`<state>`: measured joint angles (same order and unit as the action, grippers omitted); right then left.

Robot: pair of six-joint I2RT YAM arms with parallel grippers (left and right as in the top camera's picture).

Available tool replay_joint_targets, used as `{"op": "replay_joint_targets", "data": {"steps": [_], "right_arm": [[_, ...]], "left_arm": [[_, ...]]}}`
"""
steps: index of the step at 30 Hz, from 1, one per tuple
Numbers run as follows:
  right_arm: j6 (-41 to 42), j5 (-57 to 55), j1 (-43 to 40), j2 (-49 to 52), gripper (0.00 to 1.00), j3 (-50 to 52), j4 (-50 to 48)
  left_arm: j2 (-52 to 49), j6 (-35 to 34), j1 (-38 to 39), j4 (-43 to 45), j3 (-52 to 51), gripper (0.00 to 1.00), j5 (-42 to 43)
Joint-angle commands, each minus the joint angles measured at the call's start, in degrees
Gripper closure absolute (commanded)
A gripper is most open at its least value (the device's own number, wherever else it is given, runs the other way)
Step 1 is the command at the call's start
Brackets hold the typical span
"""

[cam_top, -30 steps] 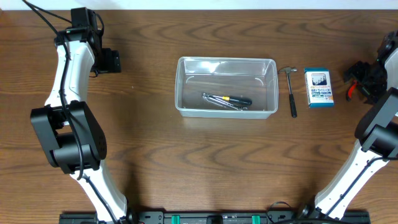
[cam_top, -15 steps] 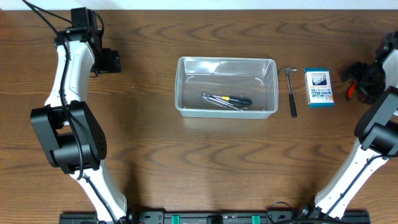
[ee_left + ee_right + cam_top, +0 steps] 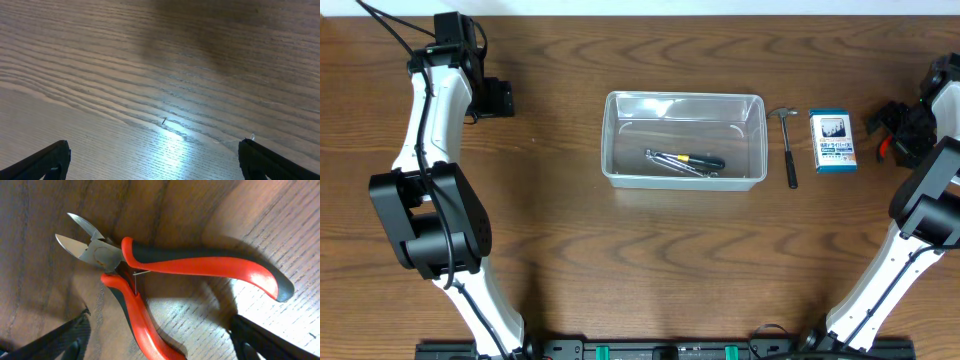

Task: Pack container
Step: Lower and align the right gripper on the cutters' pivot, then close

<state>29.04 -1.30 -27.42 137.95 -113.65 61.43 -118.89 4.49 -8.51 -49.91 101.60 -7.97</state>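
Observation:
The clear plastic container sits in the middle of the table with a few metal tools lying in it. A small hammer and a blue-and-white box lie to its right. Red-and-black side cutters lie on the table at the far right, also in the overhead view. My right gripper is open just above the cutters, a finger on each side of the handles. My left gripper is open and empty over bare wood at the far left.
The table's back edge runs along the top of the overhead view. Both arm bases stand at the front edge, left and right.
The right gripper has shifted slightly at the far right over the cutters. The left arm and the objects have not moved.

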Motion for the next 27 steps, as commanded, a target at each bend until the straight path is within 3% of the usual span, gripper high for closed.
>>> {"op": "replay_joint_targets", "data": {"steps": [1,16,27], "right_arm": [[-0.44,0.04,0.07,1.05,0.18,-0.63,-0.42],[-0.42,0.09,0.13,1.05,0.61,-0.63,-1.20],[-0.39,0.11,0.13,1.05,0.80,-0.63,-2.40]], "left_arm": [[-1.03,-0.09,-0.04,-0.15,-0.24,0.02,-0.87],[-1.03,-0.09,-0.04,-0.15,-0.24,0.02,-0.87],[-1.03,-0.09,-0.04,-0.15,-0.24,0.02,-0.87]]}}
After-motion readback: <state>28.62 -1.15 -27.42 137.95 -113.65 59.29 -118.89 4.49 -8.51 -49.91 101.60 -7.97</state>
